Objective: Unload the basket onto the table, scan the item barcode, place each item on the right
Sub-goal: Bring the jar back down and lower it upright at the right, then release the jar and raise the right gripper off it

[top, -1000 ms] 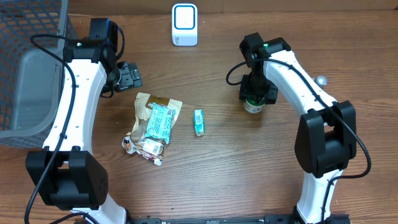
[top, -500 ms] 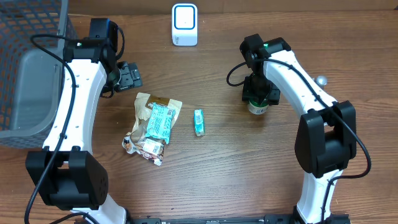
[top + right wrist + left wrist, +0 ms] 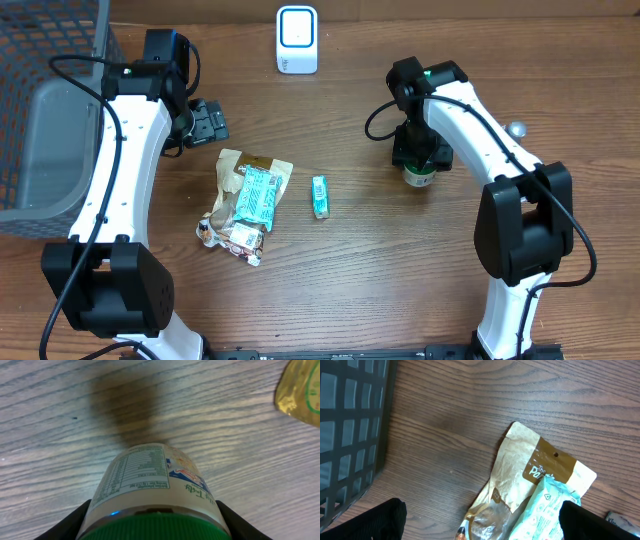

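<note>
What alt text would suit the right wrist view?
A green-capped bottle with a white nutrition label, gripped near its cap by the right end effector, over a wooden table. The corner of a gold packet shows at top right.

On the wood-grain table (image 3: 445, 405) a tan pouch (image 3: 517, 467) lies partly under a mint-green packet (image 3: 545, 510) — dark mesh basket (image 3: 350, 435) at left, black fingertips (image 3: 377, 522) wide apart in the bottom corners.

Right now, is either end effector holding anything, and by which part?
The right end effector grips the green-capped bottle by its sides at the cap end. The left end effector is open and empty.
</note>
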Robot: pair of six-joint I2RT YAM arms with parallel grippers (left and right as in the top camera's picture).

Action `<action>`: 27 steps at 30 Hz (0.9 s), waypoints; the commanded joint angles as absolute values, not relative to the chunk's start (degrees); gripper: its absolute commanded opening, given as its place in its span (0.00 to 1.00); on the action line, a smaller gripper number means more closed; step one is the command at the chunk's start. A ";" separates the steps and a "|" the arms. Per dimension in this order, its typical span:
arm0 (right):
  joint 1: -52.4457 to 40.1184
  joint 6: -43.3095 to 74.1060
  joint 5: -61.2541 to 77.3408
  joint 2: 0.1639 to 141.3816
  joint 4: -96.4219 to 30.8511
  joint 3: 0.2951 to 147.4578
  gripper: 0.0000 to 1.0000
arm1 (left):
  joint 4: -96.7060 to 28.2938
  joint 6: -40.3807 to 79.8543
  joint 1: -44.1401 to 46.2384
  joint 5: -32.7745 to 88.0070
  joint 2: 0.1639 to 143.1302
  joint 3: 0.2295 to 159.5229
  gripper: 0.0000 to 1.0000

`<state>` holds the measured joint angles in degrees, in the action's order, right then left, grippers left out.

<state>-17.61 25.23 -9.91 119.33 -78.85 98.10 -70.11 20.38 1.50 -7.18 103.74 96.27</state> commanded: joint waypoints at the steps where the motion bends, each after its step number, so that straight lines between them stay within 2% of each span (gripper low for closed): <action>1: -16.51 25.52 -11.14 118.69 -77.21 95.61 0.52 | -70.06 19.70 1.89 -7.90 103.79 97.19 0.99; 14: -12.40 25.52 -10.26 118.69 -73.95 90.06 0.54 | -70.06 19.70 1.89 -7.90 103.79 97.19 1.00; 15: -12.40 25.52 -10.26 118.69 -73.91 90.06 0.57 | -70.06 19.70 1.89 -7.90 103.81 97.19 0.99; 18: -12.40 25.52 -10.26 118.69 -73.67 90.06 0.86 | -70.06 19.70 1.89 -7.90 103.79 97.19 1.00; 19: -12.40 25.52 -10.26 118.69 -73.69 90.06 0.89 | -70.06 19.70 1.89 -7.90 103.79 97.19 1.00; 21: -12.40 25.52 -10.26 118.69 -73.71 90.06 0.94 | -70.06 19.70 1.89 -7.90 103.79 97.19 1.00; 27: -12.40 25.50 -10.39 118.69 -72.58 90.06 0.94 | -70.06 19.70 1.89 -7.90 103.79 97.19 1.00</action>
